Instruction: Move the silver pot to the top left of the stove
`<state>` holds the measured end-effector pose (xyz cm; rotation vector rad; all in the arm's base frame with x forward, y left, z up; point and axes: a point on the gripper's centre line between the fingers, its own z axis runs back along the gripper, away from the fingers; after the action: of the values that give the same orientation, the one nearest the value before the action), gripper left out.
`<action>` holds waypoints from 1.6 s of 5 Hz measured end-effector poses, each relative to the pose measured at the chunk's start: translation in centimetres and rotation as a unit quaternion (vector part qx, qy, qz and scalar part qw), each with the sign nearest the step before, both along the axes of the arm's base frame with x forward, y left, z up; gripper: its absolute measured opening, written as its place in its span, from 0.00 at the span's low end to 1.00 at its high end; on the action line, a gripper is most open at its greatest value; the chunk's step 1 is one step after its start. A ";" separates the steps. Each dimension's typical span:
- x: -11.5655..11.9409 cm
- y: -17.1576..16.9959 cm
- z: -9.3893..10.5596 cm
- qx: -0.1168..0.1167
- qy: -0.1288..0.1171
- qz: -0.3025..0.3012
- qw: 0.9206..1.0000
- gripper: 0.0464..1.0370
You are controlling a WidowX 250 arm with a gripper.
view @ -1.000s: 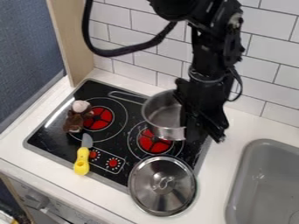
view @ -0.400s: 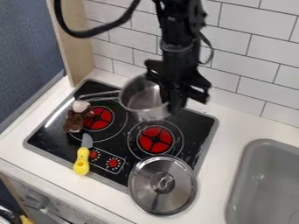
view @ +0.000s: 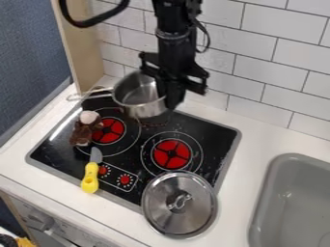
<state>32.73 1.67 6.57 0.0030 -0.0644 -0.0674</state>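
No readable text

On the near left part of the stove [view: 218, 134], small pale marks ring the two red dials of the control panel [view: 114, 175], the left dial [view: 103, 170] and the right dial [view: 125, 179]. They are too small to make out as letters, numbers or signs. No label or brand can be read.

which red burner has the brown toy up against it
The left burner in the camera view: the toy overlaps its outer ring, while the right burner has no toy by it.
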 end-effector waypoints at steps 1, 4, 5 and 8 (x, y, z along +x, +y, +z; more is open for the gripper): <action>-0.1 2.0 -0.5 0.011 0.006 0.022 1.000 0.03; 0.8 7.2 -3.9 0.035 0.035 0.092 0.995 0.03; 1.6 7.9 -4.6 0.042 0.040 0.100 0.993 0.03; 2.3 9.1 -6.8 0.060 0.065 0.115 0.989 0.06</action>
<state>34.98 10.75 -0.19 0.1264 0.0716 0.1596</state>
